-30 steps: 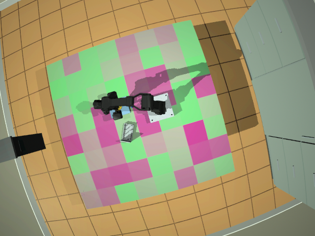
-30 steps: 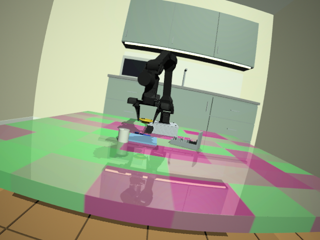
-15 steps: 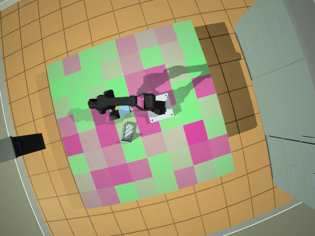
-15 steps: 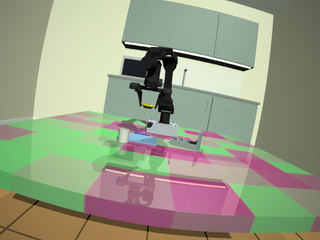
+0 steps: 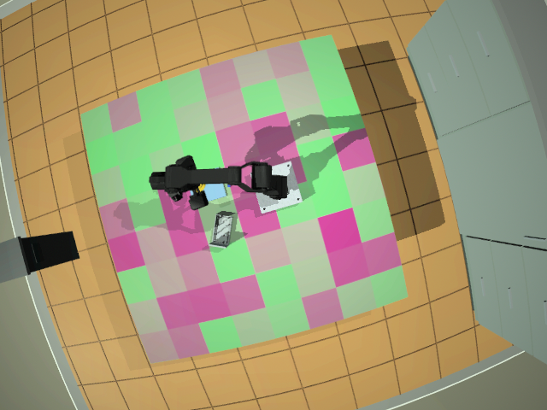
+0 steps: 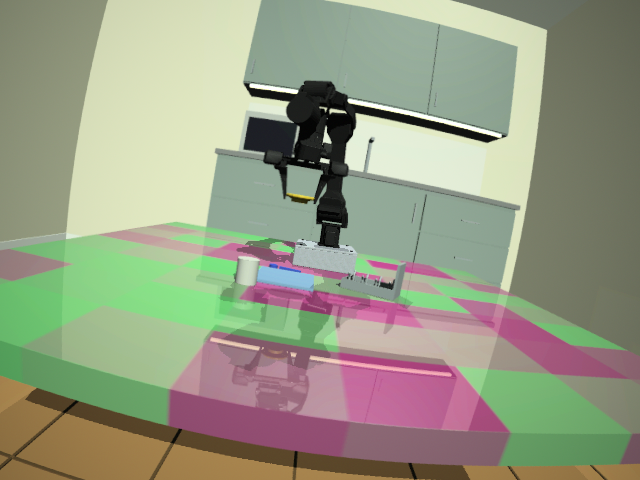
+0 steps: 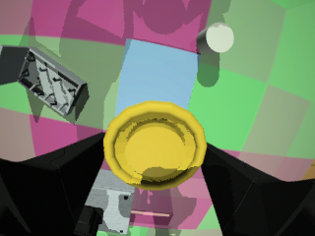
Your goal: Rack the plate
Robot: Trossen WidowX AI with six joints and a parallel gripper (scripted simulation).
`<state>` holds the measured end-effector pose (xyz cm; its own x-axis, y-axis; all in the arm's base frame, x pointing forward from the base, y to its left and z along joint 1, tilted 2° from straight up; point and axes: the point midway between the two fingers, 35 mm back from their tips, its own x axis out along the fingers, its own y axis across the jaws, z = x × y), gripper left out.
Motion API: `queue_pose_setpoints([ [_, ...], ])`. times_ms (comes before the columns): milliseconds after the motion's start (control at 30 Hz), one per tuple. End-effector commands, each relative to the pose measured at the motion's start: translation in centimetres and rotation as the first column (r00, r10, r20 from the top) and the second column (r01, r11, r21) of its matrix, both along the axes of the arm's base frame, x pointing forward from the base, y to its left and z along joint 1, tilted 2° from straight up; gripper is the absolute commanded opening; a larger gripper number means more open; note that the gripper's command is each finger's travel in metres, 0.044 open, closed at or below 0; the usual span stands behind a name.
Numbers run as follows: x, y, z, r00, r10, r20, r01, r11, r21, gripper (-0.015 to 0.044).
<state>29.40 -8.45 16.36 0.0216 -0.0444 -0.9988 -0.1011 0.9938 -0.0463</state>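
While the claw (image 6: 300, 192) grips the yellow plate (image 7: 156, 145) flat by its rim, high above the blue mat (image 6: 285, 277) on the counter (image 6: 103, 310), the dish rack (image 6: 373, 282) lies well off to its side. Advisable: carry it across level, tilt the plate on edge only above a slot, then lower between the rails.

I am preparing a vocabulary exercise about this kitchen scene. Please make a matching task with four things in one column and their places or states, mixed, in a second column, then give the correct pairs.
Things:
1. plate
2. dish rack
3. blue mat
4. white cup

Places or states:
A. flat on the table, below the lifted plate
B. held in the end effector, above the table
C. standing upright beside the blue mat
D. on the table, no plate in it

Pairs: 1-B, 2-D, 3-A, 4-C
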Motion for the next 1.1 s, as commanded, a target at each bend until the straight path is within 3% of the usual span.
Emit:
queue_pose_setpoints([
  [0,-0.3,0.7,0.3,0.991,0.132,-0.001,-0.132,0.991,-0.003,0.0],
  [500,-1.1,3.0,0.3,0.796,0.604,-0.026,-0.605,0.796,-0.005,0.0],
  [1067,-2.3,5.4,0.2,0.329,0.943,-0.05,-0.944,0.33,0.007,0.0],
])
